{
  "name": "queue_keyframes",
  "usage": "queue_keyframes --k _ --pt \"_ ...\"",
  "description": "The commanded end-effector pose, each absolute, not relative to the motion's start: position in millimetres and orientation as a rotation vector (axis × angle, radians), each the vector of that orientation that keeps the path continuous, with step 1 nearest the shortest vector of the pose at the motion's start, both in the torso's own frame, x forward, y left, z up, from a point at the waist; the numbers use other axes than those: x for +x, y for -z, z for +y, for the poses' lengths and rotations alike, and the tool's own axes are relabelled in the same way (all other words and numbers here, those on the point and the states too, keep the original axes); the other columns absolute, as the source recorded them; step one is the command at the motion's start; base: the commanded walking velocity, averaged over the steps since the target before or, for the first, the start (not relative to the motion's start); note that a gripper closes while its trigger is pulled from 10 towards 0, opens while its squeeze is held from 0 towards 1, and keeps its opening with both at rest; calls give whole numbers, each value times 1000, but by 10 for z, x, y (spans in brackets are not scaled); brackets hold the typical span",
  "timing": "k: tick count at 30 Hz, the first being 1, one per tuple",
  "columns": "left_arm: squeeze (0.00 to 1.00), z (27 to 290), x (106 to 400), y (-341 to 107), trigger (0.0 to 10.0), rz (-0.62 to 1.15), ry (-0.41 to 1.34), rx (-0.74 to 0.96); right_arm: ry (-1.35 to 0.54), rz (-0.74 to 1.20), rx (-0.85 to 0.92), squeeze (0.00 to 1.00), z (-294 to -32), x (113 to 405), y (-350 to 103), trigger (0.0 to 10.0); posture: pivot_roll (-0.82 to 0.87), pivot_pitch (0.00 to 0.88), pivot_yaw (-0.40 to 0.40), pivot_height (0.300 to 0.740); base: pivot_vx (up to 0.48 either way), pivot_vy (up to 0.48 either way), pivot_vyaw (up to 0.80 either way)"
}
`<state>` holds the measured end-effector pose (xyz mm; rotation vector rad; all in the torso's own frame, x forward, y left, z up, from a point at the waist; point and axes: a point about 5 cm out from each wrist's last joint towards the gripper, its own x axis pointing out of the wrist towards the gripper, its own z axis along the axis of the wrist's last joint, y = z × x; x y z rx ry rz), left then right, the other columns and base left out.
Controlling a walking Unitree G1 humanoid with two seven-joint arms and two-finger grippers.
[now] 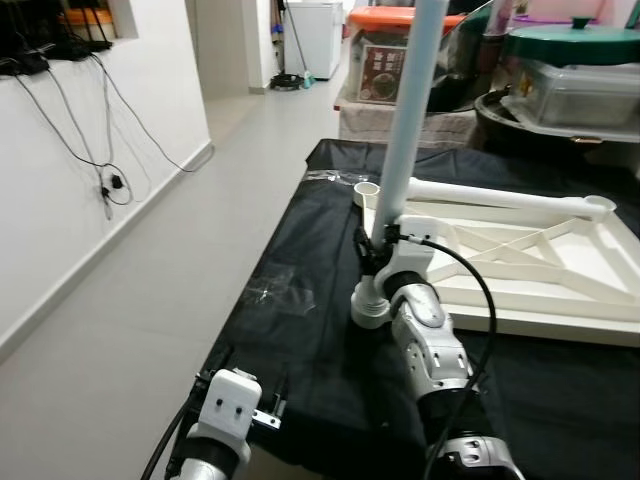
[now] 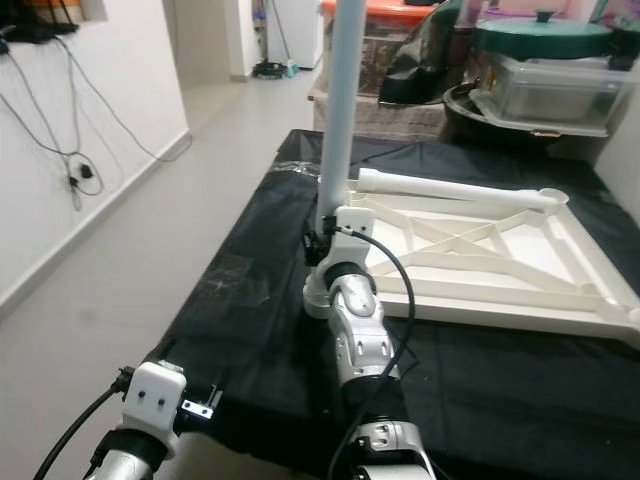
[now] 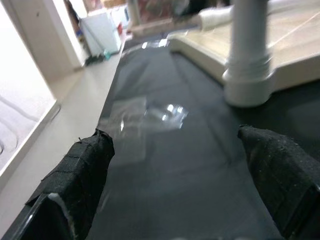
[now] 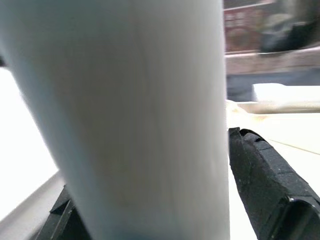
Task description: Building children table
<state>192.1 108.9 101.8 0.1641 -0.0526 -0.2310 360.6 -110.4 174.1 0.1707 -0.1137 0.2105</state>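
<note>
Left eye view: the right gripper [image 1: 378, 248] clamps a white table leg [image 1: 408, 130] that stands nearly upright, its threaded collar held above the black cloth [image 1: 300, 300] at the 9 o'clock edge of the upturned white tabletop [image 1: 520, 265]; the leg's upper end is cut off by the frame, and the fingers are largely hidden behind the wrist housing. A 2nd leg [image 1: 480, 195] lies flat along the tabletop's far rim, at 12 o'clock from the gripper. The left gripper [image 1: 240, 400] sits low at 7 o'clock, near the cloth's front edge. Beyond, a pale floor [image 1: 150, 290], a white wall with hanging cables [image 1: 80, 140], and stacked storage boxes [image 1: 400, 70] at 12 o'clock; the box contents are hard to make out. Right eye view: the same scene, with a green-lidded container [image 2: 540, 45] at 1 o'clock. Left wrist view: 2 black fingers [image 3: 80, 170] stand wide apart, holding nothing, over the dark cloth, with the leg's collar ahead and a crumpled clear plastic film [image 3: 150, 115] on the cloth; the background is blurred. Right wrist view: the leg shaft sits against 1 black finger [image 4: 270, 185], the other mostly hidden behind it.
</note>
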Motion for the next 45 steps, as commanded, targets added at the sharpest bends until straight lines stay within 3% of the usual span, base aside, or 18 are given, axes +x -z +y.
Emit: queue_keyframes --k 1,3,5,7,8,10,15,19,25,26,34,36,39,40,42,43,44,45 --pt "0 1064 1911 -1045 10000 -76 258 167 -303 -151 199 0 -1074 3636 -1826 10000 84 0 -31 740 0 0 0" --pt "0 991 1894 -1111 10000 -121 306 177 -556 -131 258 0 -1041 3675 -1890 10000 84 0 -29 740 0 0 0" --pt "0 991 1894 -1111 10000 -121 306 177 -556 -131 258 0 -1041 3675 -1890 10000 84 0 -29 740 0 0 0" --pt "0 891 1895 -1261 10000 -185 355 190 -908 -60 226 0 -1043 3643 -1920 10000 88 0 -35 740 0 0 0" --pt "0 891 1895 -1261 10000 -185 355 190 -908 -60 226 0 -1043 3643 -1920 10000 88 0 -35 740 0 0 0" --pt "0 851 1911 -1374 10000 -224 368 185 -1091 0 210 0 -1059 3611 -1938 10000 89 0 -36 740 0 0 0" --pt "0 833 1924 -1446 10000 -247 371 182 -1232 37 184 0 -1045 3577 -1952 10000 97 0 -40 740 0 0 0" --pt "0 804 1923 -1549 10000 -291 381 169 -1485 116 72 0 -1013 3491 -1903 10000 101 0 -41 740 0 0 0" --pt "0 779 1909 -1588 10000 -304 389 165 -1534 178 -8 0 -968 3492 -1801 9490 107 0 -43 740 0 0 0" --pt "0 771 1902 -1571 10000 -293 390 162 -1489 181 -47 0 -954 3517 -1756 0 106 0 -45 740 0 0 0" --pt "0 811 1888 -1454 10000 -232 361 142 -1032 104 -81 0 -987 3719 -1667 0 99 0 -37 740 0 0 0" --pt "0 843 1884 -1408 10000 -206 337 124 -724 95 -42 0 -1146 3828 -1643 0 92 0 -29 740 0 0 0" --pt "0 864 1884 -1383 10000 -191 317 105 -575 102 -26 0 -1242 3862 -1616 0 92 0 -29 740 0 0 0" --pt "0 887 1881 -1347 10000 -171 297 89 -394 112 -21 0 -1373 3872 -1563 0 86 0 -24 740 0 0 0" --pt "0 887 1881 -1347 10000 -171 297 89 -394 112 -21 0 -1373 3872 -1563 0 86 0 -24 740 0 0 0" --pt "0 907 1879 -1318 10000 -154 276 75 -184 119 -6 0 -1533 3829 -1491 0 79 0 -23 740 0 0 0" --pt "0 907 1879 -1318 10000 -154 276 75 -184 119 -6 0 -1533 3829 -1491 0 79 0 -23 740 0 0 0" --pt "0 920 1878 -1301 10000 -143 262 67 0 133 23 0 -1670 3751 -1413 0 79 0 -23 740 0 0 0"
